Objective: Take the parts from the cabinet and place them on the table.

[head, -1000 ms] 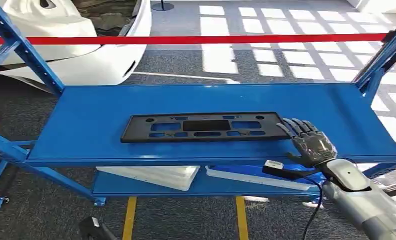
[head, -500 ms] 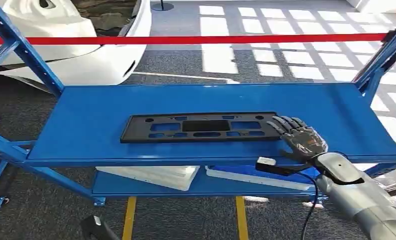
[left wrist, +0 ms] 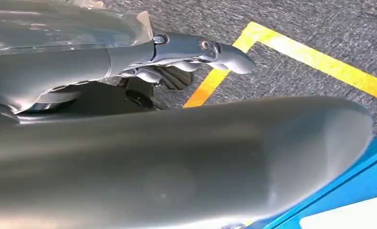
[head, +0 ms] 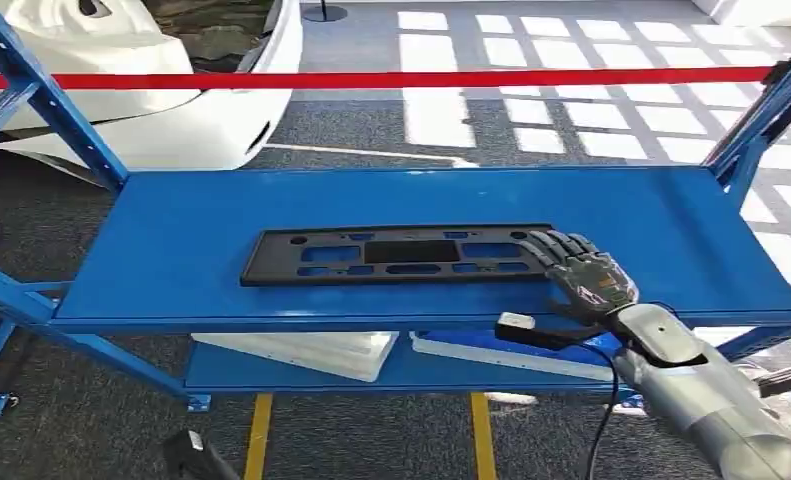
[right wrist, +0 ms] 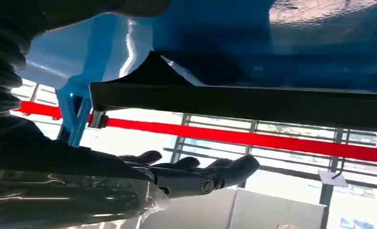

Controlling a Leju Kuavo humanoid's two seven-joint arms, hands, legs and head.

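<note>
- Right hand point(head: 583, 272) hovers palm down above the blue shelf point(head: 171, 250), fingers spread, fingertips above the right end of the black plate point(head: 401, 254); grasping nothing.
- Plate lies flat mid-shelf, nearer the front edge.
- Left hand point(left wrist: 186, 59) hangs over the floor, fingers extended, empty.

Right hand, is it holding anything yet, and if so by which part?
Nothing is held. The right hand hovers with fingers spread at the right end of the black plate on the blue shelf, without a grip on it.

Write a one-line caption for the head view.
Right hand reaching over the right end of a black plate lying flat on the blue shelf, red tape behind.
</note>
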